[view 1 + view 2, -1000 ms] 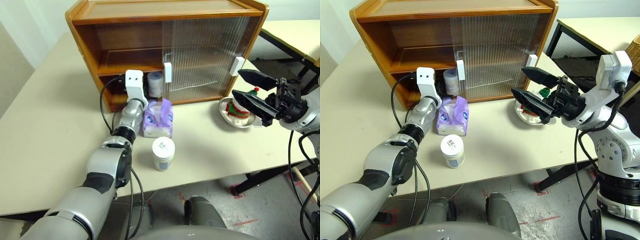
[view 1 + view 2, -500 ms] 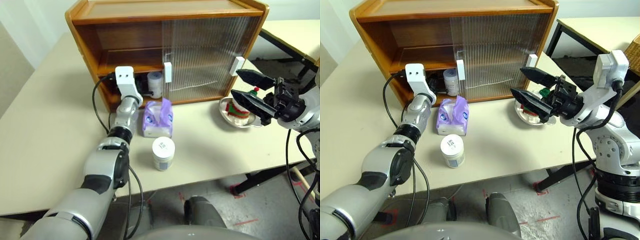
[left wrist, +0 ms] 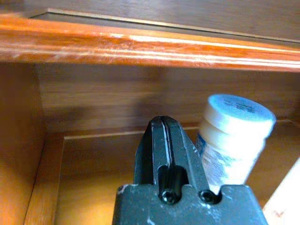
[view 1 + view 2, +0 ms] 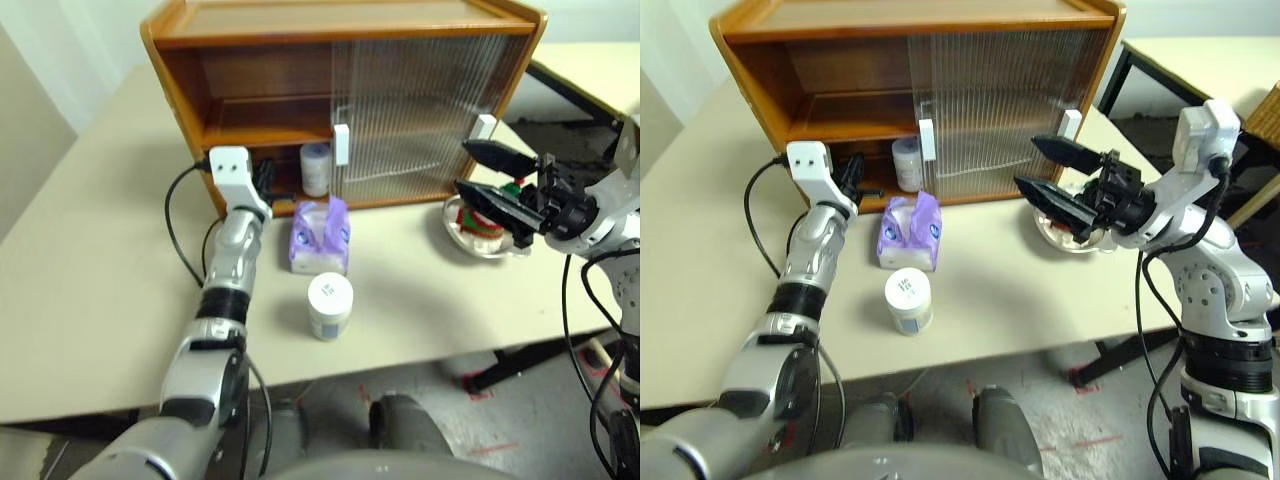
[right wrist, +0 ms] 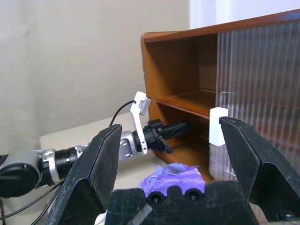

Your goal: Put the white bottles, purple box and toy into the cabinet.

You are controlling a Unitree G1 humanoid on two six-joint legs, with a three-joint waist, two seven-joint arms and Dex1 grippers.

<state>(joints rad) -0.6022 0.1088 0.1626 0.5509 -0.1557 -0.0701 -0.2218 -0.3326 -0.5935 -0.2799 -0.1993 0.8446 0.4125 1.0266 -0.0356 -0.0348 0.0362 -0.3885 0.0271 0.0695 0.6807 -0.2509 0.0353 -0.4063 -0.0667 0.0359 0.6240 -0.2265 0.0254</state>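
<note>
1. White bottles, two. One [image 4: 316,168] stands inside the cabinet [image 4: 340,100] on its lower floor, just beside the edge of the ribbed sliding door [image 4: 420,110]. The other [image 4: 330,305] stands on the table [image 4: 90,290] toward the front edge, just in front of the purple box.
2. Purple box [image 4: 319,237]: on the table, close before the cabinet's open bay, tissue standing out of its top.
3. Toy [image 4: 487,212]: in a shallow metal dish [image 4: 470,235] near the table's right edge, partly hidden by the right arm.
4. Left gripper [image 3: 164,154]: fingers pressed together, empty, at the mouth of the lower compartment, the stored bottle just beside them.
5. Right gripper [image 4: 495,180]: fingers spread wide, empty, hanging over the dish and toy, close to the door's white handle [image 4: 484,128].
6. Hazard: a sideways sweep of the left gripper toward the door could tip the stored bottle.
7. Hazard: the left arm's drop to the table could clip the purple box and shove it against the outer bottle, which would likely topple or roll toward the front edge.
8. Hazard: the plush toy is soft; a grip set too low may catch the dish rim and drag the dish.
9. Hazard: the right gripper could strike the handle or ribbed door.
</note>
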